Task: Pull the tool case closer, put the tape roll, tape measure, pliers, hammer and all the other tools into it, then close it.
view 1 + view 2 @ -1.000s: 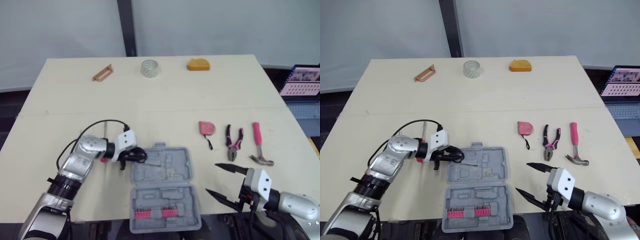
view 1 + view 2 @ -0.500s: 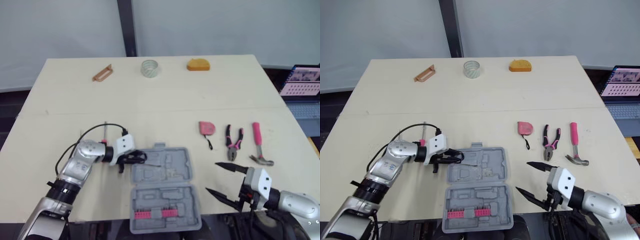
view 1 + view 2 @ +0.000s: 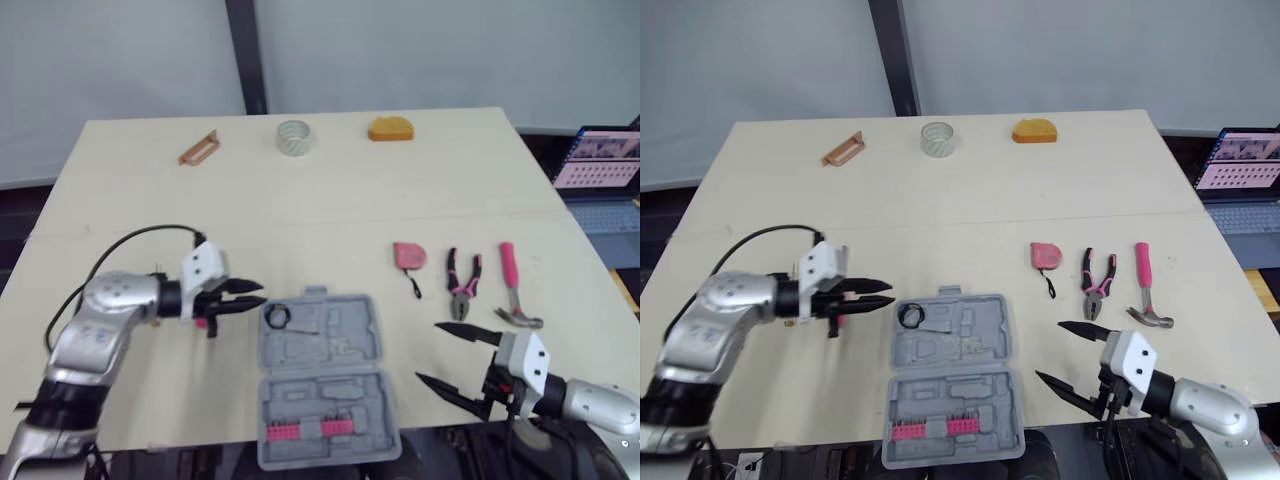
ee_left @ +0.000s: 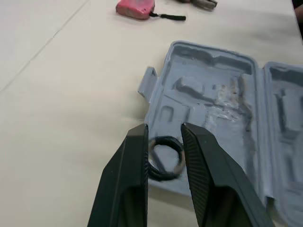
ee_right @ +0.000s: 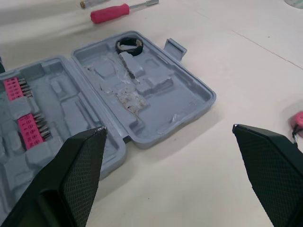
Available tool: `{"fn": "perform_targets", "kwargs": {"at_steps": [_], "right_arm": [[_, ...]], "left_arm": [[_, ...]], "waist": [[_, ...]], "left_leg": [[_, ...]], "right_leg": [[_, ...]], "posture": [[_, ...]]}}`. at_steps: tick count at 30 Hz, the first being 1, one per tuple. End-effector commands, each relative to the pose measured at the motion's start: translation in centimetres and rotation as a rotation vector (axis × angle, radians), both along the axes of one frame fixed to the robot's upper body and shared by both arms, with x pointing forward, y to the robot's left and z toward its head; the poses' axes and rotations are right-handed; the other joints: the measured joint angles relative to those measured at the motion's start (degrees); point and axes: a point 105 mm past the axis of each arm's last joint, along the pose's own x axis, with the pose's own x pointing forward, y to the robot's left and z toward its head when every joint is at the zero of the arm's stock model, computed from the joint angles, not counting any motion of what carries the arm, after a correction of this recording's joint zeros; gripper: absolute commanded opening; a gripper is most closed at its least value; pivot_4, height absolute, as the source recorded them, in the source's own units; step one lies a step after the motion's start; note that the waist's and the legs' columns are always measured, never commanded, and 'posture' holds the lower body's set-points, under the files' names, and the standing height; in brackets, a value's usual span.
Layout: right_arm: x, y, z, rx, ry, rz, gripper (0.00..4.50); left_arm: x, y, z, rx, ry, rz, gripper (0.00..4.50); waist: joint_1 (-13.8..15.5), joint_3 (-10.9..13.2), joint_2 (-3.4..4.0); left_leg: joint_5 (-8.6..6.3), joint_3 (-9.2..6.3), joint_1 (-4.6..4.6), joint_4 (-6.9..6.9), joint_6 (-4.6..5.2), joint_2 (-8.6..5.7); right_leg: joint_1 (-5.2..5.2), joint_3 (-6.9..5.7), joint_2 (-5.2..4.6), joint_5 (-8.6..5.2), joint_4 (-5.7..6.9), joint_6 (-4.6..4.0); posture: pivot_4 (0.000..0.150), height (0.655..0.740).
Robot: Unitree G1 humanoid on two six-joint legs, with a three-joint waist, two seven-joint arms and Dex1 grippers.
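The grey tool case [image 3: 325, 350] lies open near the table's front edge, with pink bits [image 3: 310, 430] in its near half. A small black tape roll [image 3: 276, 316] sits in the case's far left corner. My left gripper [image 3: 258, 294] hovers just left of the case, open by a narrow gap and holding nothing. A pink-handled screwdriver [image 5: 110, 13] lies under it. My right gripper [image 3: 428, 352] stands wide open and empty at the case's right. The pink tape measure [image 3: 410, 256], pliers [image 3: 464, 285] and hammer [image 3: 513, 285] lie in a row on the right.
At the table's far edge lie a clear tape roll [image 3: 293, 137], an orange object [image 3: 390, 129] and a brown clip-like piece [image 3: 199, 147]. A laptop [image 3: 595, 170] stands off the table to the right.
My left gripper has moved away from the black tape roll in the case's corner and drawn back to the left. The right gripper has stayed put.
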Motion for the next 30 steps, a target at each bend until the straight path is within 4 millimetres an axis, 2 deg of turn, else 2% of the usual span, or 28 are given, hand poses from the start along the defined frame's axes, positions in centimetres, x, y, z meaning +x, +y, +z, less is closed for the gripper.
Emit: {"fn": "perform_targets", "kwargs": {"at_steps": [1, 4, 7, 8, 9, 12, 26, 28, 30], "right_arm": [[-0.3, -0.5, -0.3, -0.006, 0.051, -0.02, 4.5], [-0.4, 0.3, -1.6, -0.001, 0.094, -0.034, 4.5], [-0.4, 0.5, -2.3, 0.004, 0.106, -0.051, 4.5], [-0.4, 0.6, -2.4, 0.004, 0.106, -0.054, 4.5], [-0.4, 0.5, -2.6, 0.004, 0.107, -0.058, 4.5], [-0.4, 0.4, -2.9, 0.004, 0.109, -0.066, 4.5], [-0.1, -0.3, -3.1, -0.032, 0.112, -0.086, 4.5], [0.0, -0.4, -2.9, -0.032, 0.104, -0.093, 4.5], [0.4, -0.6, -2.5, -0.032, 0.077, -0.123, 4.5]], "left_arm": [[-3.4, 2.9, -1.0, 0.022, 0.012, 0.067, 1.2], [-6.7, 4.6, -2.9, 0.028, 0.065, 0.122, 2.04], [-10.0, 5.4, -4.3, 0.014, 0.113, 0.171, 3.62], [-10.6, 5.5, -4.5, 0.014, 0.12, 0.181, 4.14], [-10.8, 5.7, -4.7, 0.019, 0.115, 0.195, 4.48], [-11.2, 6.1, -5.0, 0.021, 0.1, 0.224, 4.48], [-10.9, 6.1, -5.3, 0.015, 0.096, 0.253, 4.48], [-10.7, 5.8, -5.1, -0.002, 0.077, 0.243, 4.48], [-10.1, 4.8, -3.9, -0.042, 0.034, 0.208, 4.48]], "waist": [[-0.4, -0.02, 0.03], [-0.18, 0.01, -0.01], [0.47, -0.02, -0.02], [0.69, -0.02, -0.01], [1.04, -0.02, -0.01], [1.76, -0.03, -0.02], [1.06, -0.06, 0.0], [1.06, -0.06, 0.0], [1.08, -0.06, 0.0]], "left_leg": [[-0.02, 0.08, 0.05, -0.02, 0.0, 0.01], [-0.09, 0.12, 0.05, -0.09, 0.02, 0.05], [-0.19, 0.16, 0.07, 0.05, -0.03, 0.06], [-0.26, 0.16, 0.06, 0.16, 0.0, 0.06], [-0.28, 0.16, 0.07, 0.17, 0.01, 0.05], [-0.29, 0.16, 0.1, 0.18, 0.0, 0.05], [-0.31, 0.23, 0.11, 0.14, 0.0, 0.06], [-0.31, 0.23, 0.11, 0.14, 0.0, 0.06], [-0.31, 0.23, 0.11, 0.14, 0.0, 0.06]], "right_leg": [[0.0, 0.05, 0.0, 0.0, -0.02, 0.0], [-0.06, 0.04, 0.0, -0.01, -0.06, -0.02], [0.05, 0.06, 0.0, -0.01, -0.1, -0.02], [0.1, 0.07, 0.0, -0.01, -0.1, -0.02], [0.13, 0.08, 0.0, -0.01, -0.13, -0.01], [0.13, 0.08, 0.0, -0.01, -0.11, -0.02], [0.09, 0.11, 0.0, -0.01, -0.12, -0.02], [0.09, 0.11, 0.0, -0.01, -0.12, -0.02], [0.09, 0.11, 0.0, -0.01, -0.12, -0.02]], "posture": [[0.15, 0.7349], [0.15, 0.7349], [0.15, 0.7349], [0.15, 0.7349], [0.15, 0.7349], [0.15, 0.7349], [0.15, 0.7349], [0.15, 0.7349], [0.15, 0.7349]]}}
